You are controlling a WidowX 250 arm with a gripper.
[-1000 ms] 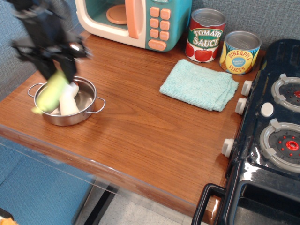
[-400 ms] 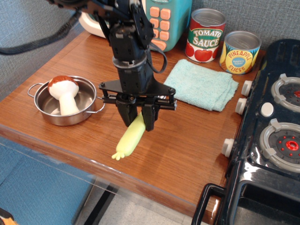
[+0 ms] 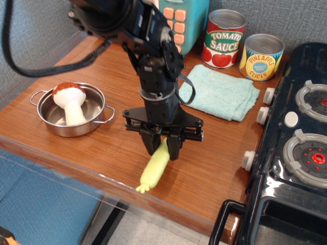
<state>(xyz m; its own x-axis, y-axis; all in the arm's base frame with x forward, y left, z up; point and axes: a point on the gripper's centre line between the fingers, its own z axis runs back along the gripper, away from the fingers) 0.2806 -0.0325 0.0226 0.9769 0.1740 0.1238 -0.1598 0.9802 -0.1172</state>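
Note:
My gripper [image 3: 162, 148] is shut on the upper end of a yellow-green toy corn cob [image 3: 154, 169], which slants down toward the table's front edge with its tip close to the wood. The black arm [image 3: 153, 61] reaches in from the top left. To the left stands a small steel pot [image 3: 97, 109] holding a toy mushroom [image 3: 71, 102] with a brown cap.
A folded teal cloth [image 3: 219, 92] lies right of the arm. Behind it stand a tomato sauce can [image 3: 224, 38] and a pineapple slices can [image 3: 261, 56]. A toy microwave [image 3: 181, 23] is at the back. A black toy stove [image 3: 301, 143] fills the right side.
The gripper lifted the corn out of the pot and carried it right and forward. The mushroom stays in the pot, now uncovered.

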